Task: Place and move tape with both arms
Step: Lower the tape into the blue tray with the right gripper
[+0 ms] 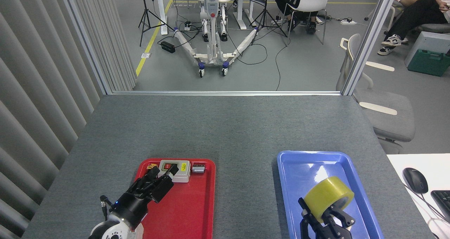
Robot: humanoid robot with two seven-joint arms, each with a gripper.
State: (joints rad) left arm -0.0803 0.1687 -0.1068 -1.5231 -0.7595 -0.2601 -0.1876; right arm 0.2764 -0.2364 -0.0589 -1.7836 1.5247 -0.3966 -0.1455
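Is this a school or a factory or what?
Probably a robot lab. A robot hand holds yellow tape over a blue tray, and beyond the grey table stand tripods, floor cables and a wheeled lifting frame.

Glossy tape (328, 193), matt table (225, 126)
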